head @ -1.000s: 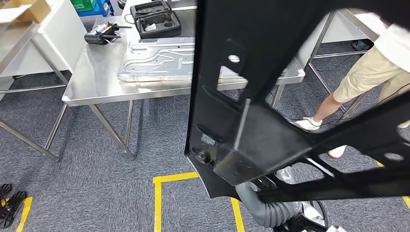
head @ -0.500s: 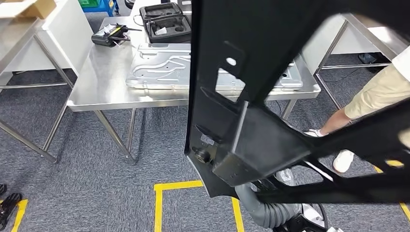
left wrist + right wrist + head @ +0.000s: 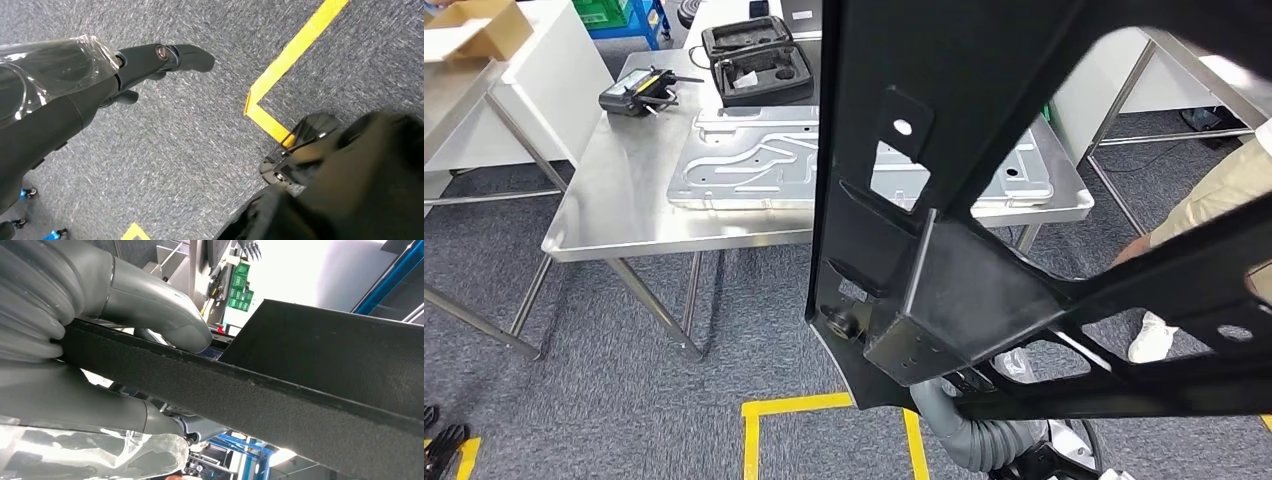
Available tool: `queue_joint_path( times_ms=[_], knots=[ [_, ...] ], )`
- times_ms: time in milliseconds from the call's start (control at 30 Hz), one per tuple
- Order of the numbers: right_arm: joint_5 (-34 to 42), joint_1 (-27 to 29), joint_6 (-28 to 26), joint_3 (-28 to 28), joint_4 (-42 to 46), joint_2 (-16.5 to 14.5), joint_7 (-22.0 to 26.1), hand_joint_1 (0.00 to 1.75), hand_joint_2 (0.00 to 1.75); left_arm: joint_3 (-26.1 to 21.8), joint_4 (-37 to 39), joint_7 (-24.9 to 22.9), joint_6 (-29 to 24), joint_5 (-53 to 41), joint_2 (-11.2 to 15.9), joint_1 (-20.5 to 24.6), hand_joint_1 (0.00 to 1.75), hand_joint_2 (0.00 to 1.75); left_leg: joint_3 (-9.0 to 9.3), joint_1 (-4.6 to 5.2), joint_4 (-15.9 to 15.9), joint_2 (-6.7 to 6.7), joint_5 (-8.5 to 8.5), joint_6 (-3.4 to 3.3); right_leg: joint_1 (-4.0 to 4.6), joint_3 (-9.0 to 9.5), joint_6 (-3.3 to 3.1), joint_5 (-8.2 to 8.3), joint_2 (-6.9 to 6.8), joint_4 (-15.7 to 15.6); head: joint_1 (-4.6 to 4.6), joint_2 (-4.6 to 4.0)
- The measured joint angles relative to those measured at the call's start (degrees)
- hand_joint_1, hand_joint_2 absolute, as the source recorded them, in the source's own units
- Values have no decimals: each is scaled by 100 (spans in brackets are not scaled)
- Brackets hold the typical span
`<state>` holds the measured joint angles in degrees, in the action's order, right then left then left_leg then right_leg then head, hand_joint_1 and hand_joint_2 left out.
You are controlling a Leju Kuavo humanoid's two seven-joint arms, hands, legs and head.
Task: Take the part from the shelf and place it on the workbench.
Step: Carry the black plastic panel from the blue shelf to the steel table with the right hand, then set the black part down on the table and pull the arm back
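Gripping the part's [image 3: 280, 390] thin edge between thumb and fingers, my right hand [image 3: 100, 340] is showing plainly at its wrist, while my head view is giving me the black, hole-punched part [image 3: 954, 250] looming before the steel workbench [image 3: 614, 215]. My left hand [image 3: 125, 75] is hanging over grey carpet, fingers apart, holding nothing.
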<state>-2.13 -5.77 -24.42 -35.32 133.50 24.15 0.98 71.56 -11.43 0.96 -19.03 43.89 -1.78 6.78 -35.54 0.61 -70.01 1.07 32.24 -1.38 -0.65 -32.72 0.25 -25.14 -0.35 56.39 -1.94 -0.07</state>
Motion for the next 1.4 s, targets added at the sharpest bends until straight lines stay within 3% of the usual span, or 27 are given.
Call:
queue_joint_path(
  times_ms=[67,100,133,200,233,267,367,433,533,567,600,633,700,767,900,933,1033,1067,1100,1133,1200,1233,1300,1400],
  knots=[
    [1,4,1,0,0,0,1,175,175,0,0,-1,0,1,3,-3,0,175,-329,-3,-303,-1,202,19,2,102,1,-90,5,0,1,0],
    [2,5,1,0,0,0,1,175,175,0,0,-1,1,1,4,-5,0,175,-349,-2,-156,-1,137,6,2,172,6,-141,7,0,2,0],
    [4,4,1,0,0,0,1,175,175,0,0,-2,1,1,5,-8,0,175,-286,1,169,-2,-59,-16,3,252,15,-197,7,-2,2,0],
    [8,1,2,-1,-2,0,1,175,175,1,1,-2,2,0,7,-19,0,175,-69,33,955,-13,-630,-95,9,395,48,-304,8,-8,2,0],
    [10,-3,3,-1,-3,0,1,175,175,1,2,-2,2,1,8,-23,0,175,11,55,1204,-17,-811,-139,11,441,77,-354,11,-17,3,0],
    [10,-3,4,-1,-4,0,1,175,175,2,2,-2,4,2,7,-26,0,175,51,73,1335,-19,-909,-184,16,477,109,-377,16,-8,4,0],
    [10,-2,4,1,-2,1,5,175,175,2,2,0,14,3,-5,-23,0,175,193,54,1422,-14,-917,-281,26,517,207,-390,31,119,3,0],
    [7,-12,3,2,-1,1,8,175,175,2,2,1,14,4,-11,-15,0,175,319,25,1450,-15,-902,-324,21,335,255,-504,33,518,-4,0],
    [6,-2,3,2,0,0,8,175,175,1,2,1,14,6,-10,-19,0,175,408,24,1454,-10,-810,-353,17,-316,288,-929,32,1455,-9,0],
    [9,4,3,2,0,0,7,175,175,1,2,1,15,7,-10,-22,0,175,448,27,1454,-5,-768,-354,18,-466,289,-1014,32,1558,-9,0],
    [11,6,3,2,0,0,7,175,175,1,2,1,16,8,-11,-24,0,175,500,30,1454,3,-724,-351,19,-518,286,-978,32,1466,-9,0],
    [12,6,3,2,0,0,7,175,175,2,2,1,17,8,-11,-25,0,175,565,31,1454,12,-675,-344,19,-475,279,-801,32,1185,-9,0],
    [11,8,3,2,-1,-1,7,175,175,2,2,1,20,8,-14,-25,0,175,683,35,1455,23,-572,-316,27,-258,245,-230,30,429,-6,0],
    [16,7,4,3,-1,-2,8,175,175,2,2,2,20,8,-14,-23,0,175,757,43,1457,26,-490,-256,51,-130,192,43,28,43,-3,1],
    [25,1,5,4,2,-1,10,175,175,2,3,7,15,5,-6,-13,0,175,750,51,1214,14,-415,-145,31,10,55,30,39,-14,9,0],
    [25,0,5,4,2,-1,13,175,175,2,4,9,14,4,-4,-6,0,175,624,43,977,9,-343,-109,13,55,29,11,38,-20,16,0],
    [26,0,7,4,2,0,22,175,175,0,4,12,6,1,-2,-1,0,175,-77,-5,-82,0,43,-5,3,131,0,-78,36,-24,34,0],
    [27,2,7,4,2,0,22,175,175,0,4,12,4,1,-1,-4,0,175,-257,-15,-270,-1,116,12,3,167,4,-115,39,-24,35,0],
    [27,4,7,4,2,0,22,175,175,1,4,12,2,2,0,-6,0,175,-344,-20,-268,-3,90,16,3,214,13,-155,42,-24,36,0],
    [27,4,10,3,2,0,22,175,175,1,4,12,2,2,1,-8,0,175,-317,-21,-47,-3,-60,11,2,273,24,-199,44,-24,37,0],
    [27,-1,16,3,2,0,25,175,175,2,5,13,2,2,2,-16,0,175,-83,-3,744,-14,-587,-37,7,406,59,-294,42,-24,37,0],
    [27,-2,21,3,2,0,26,175,175,2,5,13,2,2,3,-19,0,175,21,17,1072,-20,-753,-78,13,453,86,-338,44,-28,37,0],
    [27,-5,23,3,1,0,26,175,175,2,7,15,3,5,2,-21,0,175,108,53,1360,-30,-860,-168,21,492,151,-381,49,-30,37,0],
    [28,-10,25,4,1,-1,27,175,175,2,7,19,5,8,-4,-25,0,175,258,34,1444,-20,-855,-294,16,508,241,-400,52,139,33,0]
  ],
)
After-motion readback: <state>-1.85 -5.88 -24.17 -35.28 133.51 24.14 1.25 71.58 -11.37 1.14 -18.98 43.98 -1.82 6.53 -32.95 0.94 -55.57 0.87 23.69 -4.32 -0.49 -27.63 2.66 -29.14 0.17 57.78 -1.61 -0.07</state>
